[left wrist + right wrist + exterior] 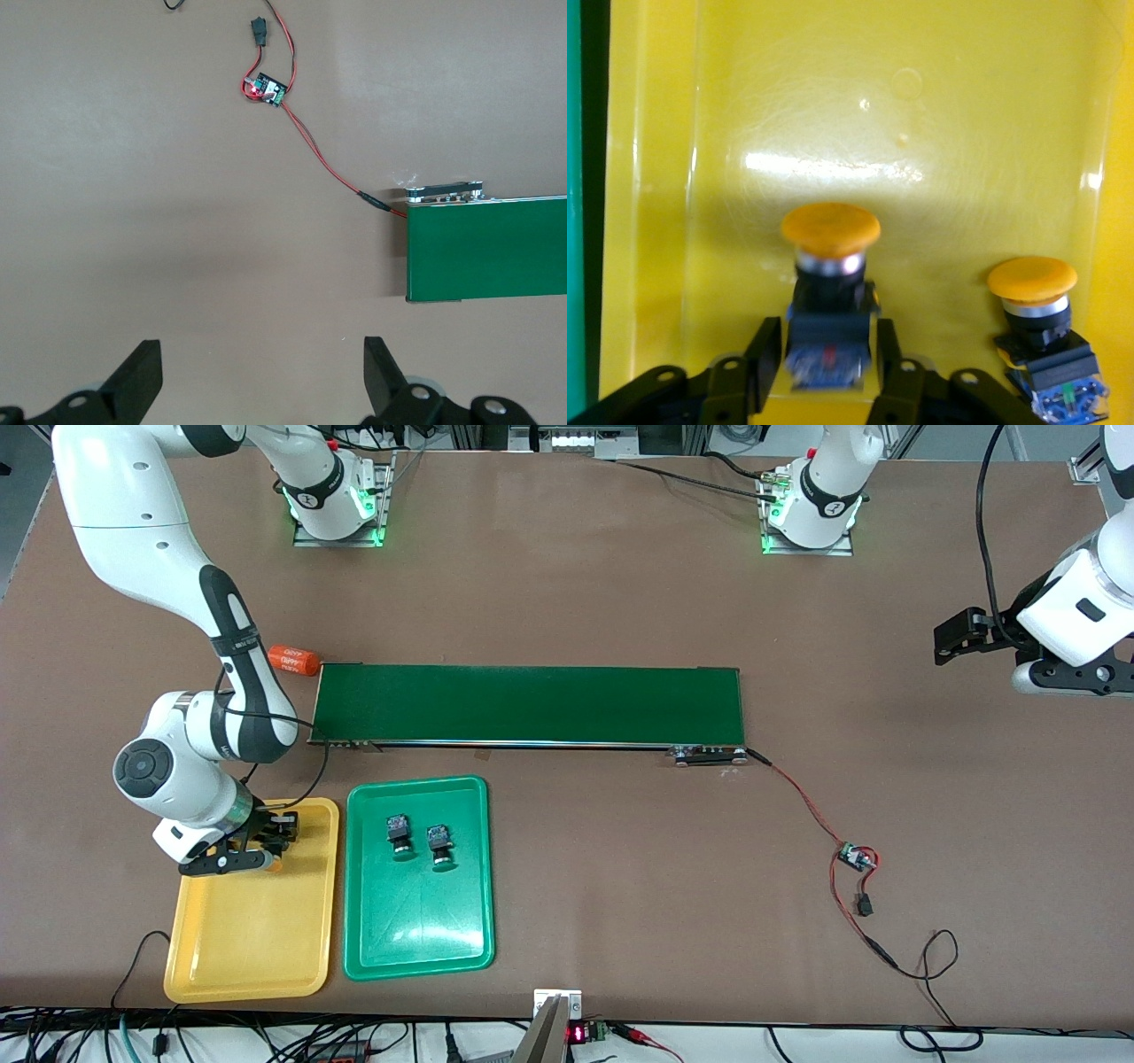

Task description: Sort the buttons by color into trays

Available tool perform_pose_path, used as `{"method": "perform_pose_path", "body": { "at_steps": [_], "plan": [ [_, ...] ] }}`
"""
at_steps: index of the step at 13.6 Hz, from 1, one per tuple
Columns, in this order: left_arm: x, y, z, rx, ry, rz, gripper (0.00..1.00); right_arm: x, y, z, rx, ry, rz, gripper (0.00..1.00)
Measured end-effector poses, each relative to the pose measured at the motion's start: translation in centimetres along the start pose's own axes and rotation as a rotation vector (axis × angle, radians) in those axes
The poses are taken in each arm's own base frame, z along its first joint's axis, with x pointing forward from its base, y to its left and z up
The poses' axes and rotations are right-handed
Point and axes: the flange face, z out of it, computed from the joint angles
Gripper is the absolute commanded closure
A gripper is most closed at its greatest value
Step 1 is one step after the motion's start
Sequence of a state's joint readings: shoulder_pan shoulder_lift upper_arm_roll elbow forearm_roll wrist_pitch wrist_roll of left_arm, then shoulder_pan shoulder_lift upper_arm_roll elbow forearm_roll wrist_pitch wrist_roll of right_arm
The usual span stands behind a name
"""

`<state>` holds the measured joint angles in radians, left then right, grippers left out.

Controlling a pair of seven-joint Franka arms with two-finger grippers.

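Two yellow buttons (831, 232) (1032, 279) in yellow tray (257, 948); right gripper (828, 354) loosening around one. Open fully, lift straight. Left gripper (261, 376) open, waiting off conveyor belt (527, 704).

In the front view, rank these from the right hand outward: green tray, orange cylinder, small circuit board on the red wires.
1. Green tray, beside the yellow tray the right hand is over.
2. Orange cylinder, at the conveyor belt's end.
3. Circuit board, toward the left arm's end.

A robotics lab: conveyor belt (528, 705), loose wiring (833, 850), bolted arm bases.
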<state>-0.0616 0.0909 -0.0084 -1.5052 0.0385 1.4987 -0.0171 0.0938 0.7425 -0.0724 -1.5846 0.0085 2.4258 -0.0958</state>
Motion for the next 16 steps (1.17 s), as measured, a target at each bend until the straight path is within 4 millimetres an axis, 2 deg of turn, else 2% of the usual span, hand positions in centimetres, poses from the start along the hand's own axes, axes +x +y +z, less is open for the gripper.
{"method": "perform_pose_path", "body": {
  "at_steps": [4, 7, 9, 12, 16],
  "plan": [
    [0.0, 0.0, 0.0, 0.000, 0.000, 0.000, 0.00, 0.4, 0.1, -0.9, -0.005, 0.014, 0.000, 0.00],
    [0.0, 0.0, 0.0, 0.000, 0.000, 0.000, 0.00, 0.6, 0.2, -4.3, 0.000, -0.018, 0.002, 0.00],
    [0.0, 0.0, 0.0, 0.000, -0.004, 0.000, 0.00, 0.5, 0.6, -7.7, 0.004, -0.042, 0.008, 0.00],
    [-0.1, 0.0, 0.1, 0.000, -0.013, 0.001, 0.00, 0.0, 1.7, -14.1, 0.009, -0.056, 0.024, 0.00],
    [-0.2, 0.3, 0.1, 0.000, -0.014, 0.005, 0.00, -2.2, 4.0, -23.4, 0.020, -0.079, 0.061, 0.00]
  ]
}}
